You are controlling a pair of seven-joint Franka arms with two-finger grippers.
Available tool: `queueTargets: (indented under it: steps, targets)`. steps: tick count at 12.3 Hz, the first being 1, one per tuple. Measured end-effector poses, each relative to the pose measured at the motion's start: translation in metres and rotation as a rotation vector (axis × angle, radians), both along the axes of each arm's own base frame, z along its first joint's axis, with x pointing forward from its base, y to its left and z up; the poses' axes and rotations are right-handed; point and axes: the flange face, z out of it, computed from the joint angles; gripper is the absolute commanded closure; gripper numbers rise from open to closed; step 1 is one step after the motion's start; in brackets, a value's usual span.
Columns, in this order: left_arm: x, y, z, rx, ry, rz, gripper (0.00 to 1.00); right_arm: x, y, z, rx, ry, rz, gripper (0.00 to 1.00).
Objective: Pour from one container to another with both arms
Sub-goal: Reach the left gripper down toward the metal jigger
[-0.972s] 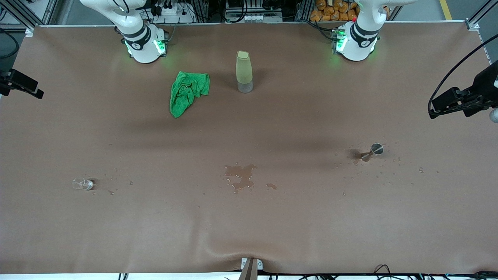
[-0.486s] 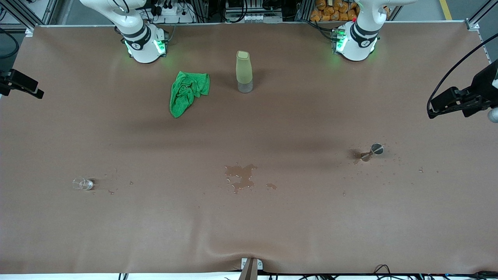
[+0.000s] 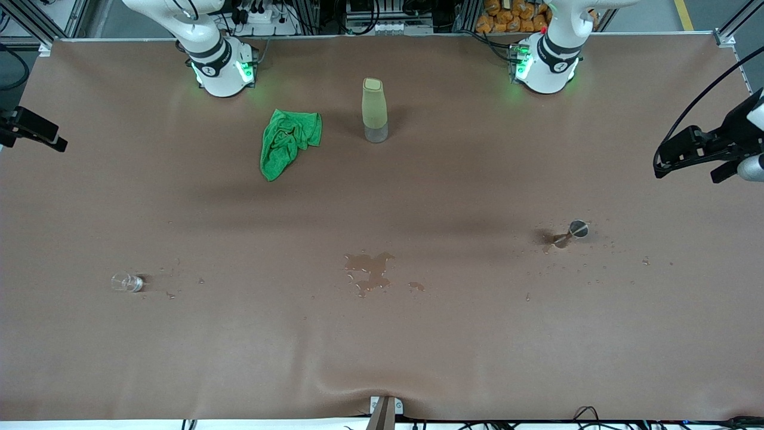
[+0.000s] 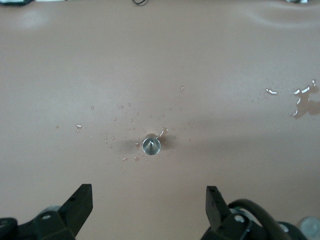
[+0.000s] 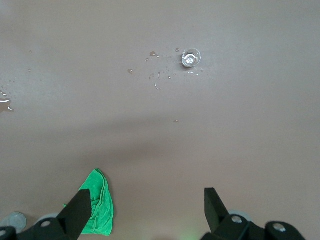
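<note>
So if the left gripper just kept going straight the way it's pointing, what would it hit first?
Probably the metal jigger. The left gripper is open, high over the table, and the jigger stands almost centred between its fingers; its depth is hard to judge.

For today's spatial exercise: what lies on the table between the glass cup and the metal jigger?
A puddle of spilled liquid, roughly midway between the glass cup and the metal jigger, with scattered droplets; the front view shows it.

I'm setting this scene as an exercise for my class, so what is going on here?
Nothing is being handled at this moment. The glass cup stands toward the right arm's end of the table, the metal jigger toward the left arm's end, with a puddle between them. The left gripper hangs high above the jigger, the right gripper near the green cloth; both have open jaws.
</note>
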Motion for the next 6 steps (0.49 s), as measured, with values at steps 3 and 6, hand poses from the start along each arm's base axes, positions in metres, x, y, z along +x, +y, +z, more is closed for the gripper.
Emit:
queueTargets:
  steps: [3, 6]
  targets:
    - [0.001, 0.001, 0.001, 0.019, -0.019, -0.192, 0.00, 0.013, -0.017, -0.018, -0.003, -0.003, -0.013, 0.00]
    - [0.001, 0.005, 0.002, -0.006, -0.055, -0.491, 0.00, 0.038, -0.054, -0.067, -0.003, 0.021, 0.021, 0.00]
